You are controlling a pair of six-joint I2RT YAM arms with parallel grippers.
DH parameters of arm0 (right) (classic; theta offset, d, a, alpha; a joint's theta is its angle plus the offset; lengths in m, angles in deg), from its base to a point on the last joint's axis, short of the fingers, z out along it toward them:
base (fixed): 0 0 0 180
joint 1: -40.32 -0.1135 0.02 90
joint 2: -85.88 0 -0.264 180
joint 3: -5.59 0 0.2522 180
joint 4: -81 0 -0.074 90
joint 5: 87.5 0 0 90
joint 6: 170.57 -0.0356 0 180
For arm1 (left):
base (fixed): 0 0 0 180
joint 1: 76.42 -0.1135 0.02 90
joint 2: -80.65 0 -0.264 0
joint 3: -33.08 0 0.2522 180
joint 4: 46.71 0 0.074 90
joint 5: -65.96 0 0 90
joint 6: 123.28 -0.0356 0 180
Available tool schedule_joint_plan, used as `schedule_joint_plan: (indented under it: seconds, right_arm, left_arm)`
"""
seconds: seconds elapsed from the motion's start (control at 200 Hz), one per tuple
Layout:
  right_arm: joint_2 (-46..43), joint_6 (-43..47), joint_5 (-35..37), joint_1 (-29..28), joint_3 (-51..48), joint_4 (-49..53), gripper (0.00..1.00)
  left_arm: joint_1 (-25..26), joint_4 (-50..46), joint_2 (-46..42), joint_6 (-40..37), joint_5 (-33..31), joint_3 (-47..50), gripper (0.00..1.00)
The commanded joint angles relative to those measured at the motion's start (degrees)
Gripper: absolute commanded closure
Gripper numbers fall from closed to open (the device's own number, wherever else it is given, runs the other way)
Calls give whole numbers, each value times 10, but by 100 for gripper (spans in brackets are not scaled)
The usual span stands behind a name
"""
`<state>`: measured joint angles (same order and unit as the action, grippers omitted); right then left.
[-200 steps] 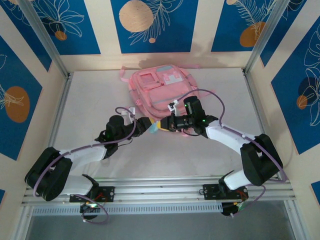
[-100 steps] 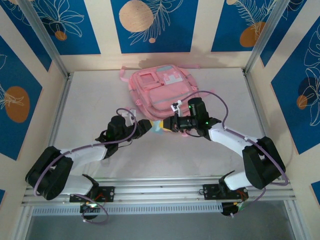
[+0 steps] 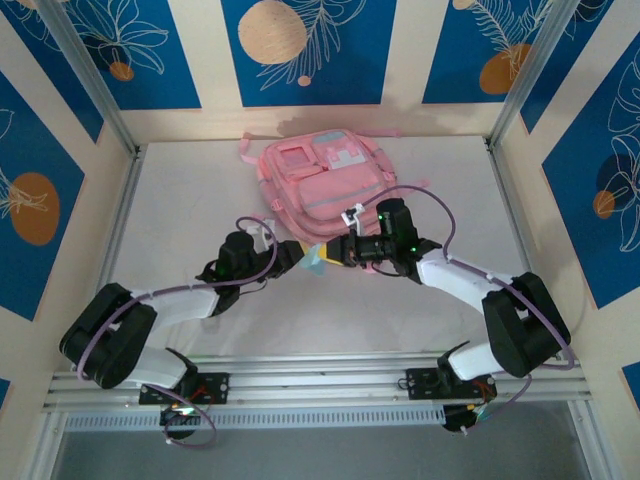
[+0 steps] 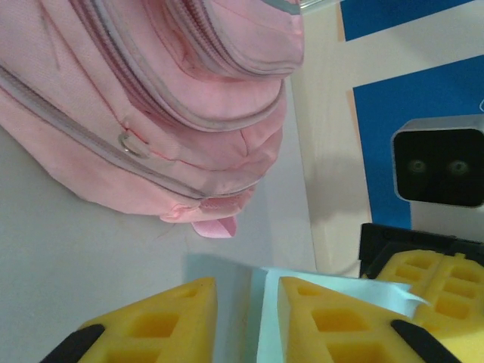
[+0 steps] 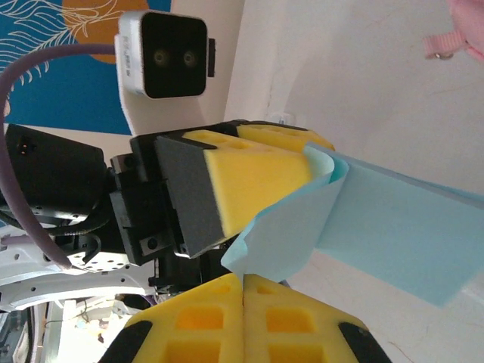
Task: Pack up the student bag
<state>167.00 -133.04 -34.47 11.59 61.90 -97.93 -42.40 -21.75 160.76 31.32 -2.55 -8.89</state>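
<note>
The pink student bag (image 3: 320, 180) lies flat at the back middle of the table, its zipped bottom end (image 4: 151, 91) toward me. Just in front of it my two grippers meet over a thin light-blue sheet (image 3: 318, 262). My right gripper (image 5: 243, 283) is shut on a curled corner of the sheet (image 5: 393, 219). My left gripper (image 4: 247, 291) straddles the sheet's (image 4: 266, 318) other edge, its jaws still apart, the sheet lying against one pad. From the right wrist, one left finger (image 5: 249, 178) presses on the sheet.
A pink strap loop (image 4: 214, 226) sticks out of the bag's near end. Aluminium rails (image 3: 120, 230) edge the white table (image 3: 200, 190) on both sides, with patterned walls behind. The right wrist's camera housing (image 4: 439, 162) sits close beside my left fingers.
My left gripper has moved a little lower at the blue sheet and its jaws have narrowed. The right gripper stays shut on the sheet and has barely moved.
</note>
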Motion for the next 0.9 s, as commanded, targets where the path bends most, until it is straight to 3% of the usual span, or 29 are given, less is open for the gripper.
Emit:
schedule_joint_plan:
  seconds: [0.0, 0.115, 0.31, 0.55, 0.595, 0.73, 0.79, 0.89]
  right_arm:
    - [11, -5, -16, 2, -8, -15, 100]
    - [15, -2, -14, 2, -7, -12, 100]
    - [13, 2, -12, 4, -9, -8, 100]
    - [10, 10, -8, 7, -4, 11, 100]
    - [6, 14, 4, 7, -1, 30, 84]
    - [-19, 21, 45, 15, -14, 67, 22]
    - [-34, 24, 62, 20, -21, 81, 10]
    - [-51, 32, 94, 23, -26, 107, 0]
  left_arm:
    - [2, 60, 9, 12, 27, -7, 73]
    - [2, 89, 19, 28, 37, -4, 74]
    - [2, 95, 23, 30, 40, -2, 100]
    - [2, 52, 5, 5, 29, -6, 100]
    - [2, 34, -3, -4, 21, -8, 100]
    - [-9, -31, -31, -44, -7, -23, 100]
    - [-14, -51, -41, -58, -18, -34, 100]
    - [-18, -78, -49, -80, -22, -62, 100]
